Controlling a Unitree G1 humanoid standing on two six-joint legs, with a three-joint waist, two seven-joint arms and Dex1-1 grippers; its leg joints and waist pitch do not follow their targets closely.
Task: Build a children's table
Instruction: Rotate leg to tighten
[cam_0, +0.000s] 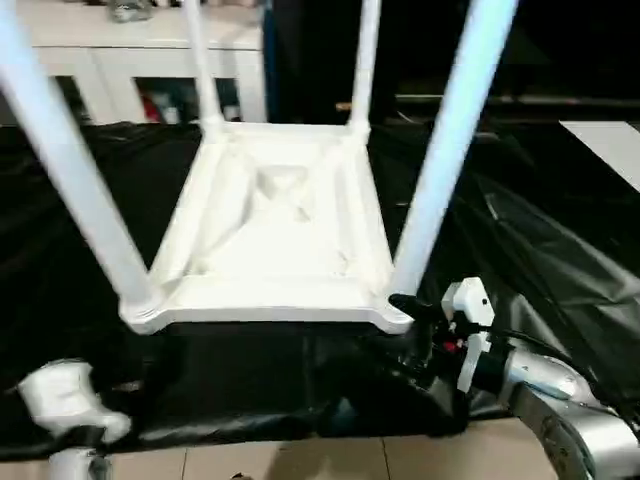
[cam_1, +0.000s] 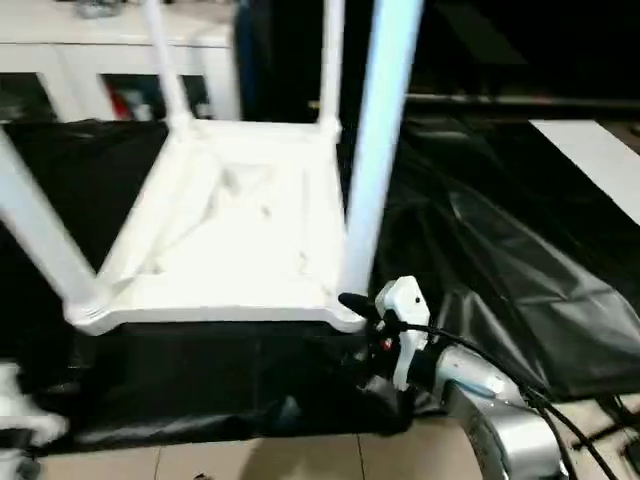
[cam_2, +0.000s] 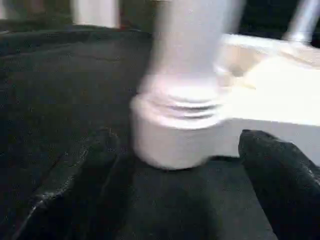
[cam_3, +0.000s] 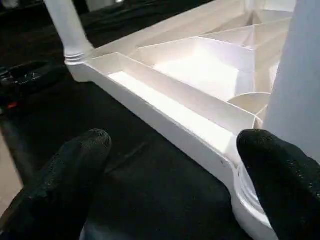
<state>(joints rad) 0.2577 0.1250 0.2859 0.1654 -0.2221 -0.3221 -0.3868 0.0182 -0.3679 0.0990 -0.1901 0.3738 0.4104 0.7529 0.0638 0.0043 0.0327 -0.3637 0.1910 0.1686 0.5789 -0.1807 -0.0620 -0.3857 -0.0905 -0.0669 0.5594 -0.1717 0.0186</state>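
The left gripper (cam_2: 170, 200) sits off the bench's front-left corner, fingers (cam_2: 280, 170) spread wide and holding nothing, aimed at the near-left leg (cam_0: 75, 170) in its corner socket (cam_2: 175, 135). The tabletop (cam_0: 275, 215) lies upside down mid-bench on the black cloth (cam_0: 560, 250), ribs up, all four legs standing in it. The right gripper (cam_3: 170, 180) is wide open too; one finger (cam_3: 280, 175) looks like it's touching the near-right leg (cam_0: 445, 150), hard to say.
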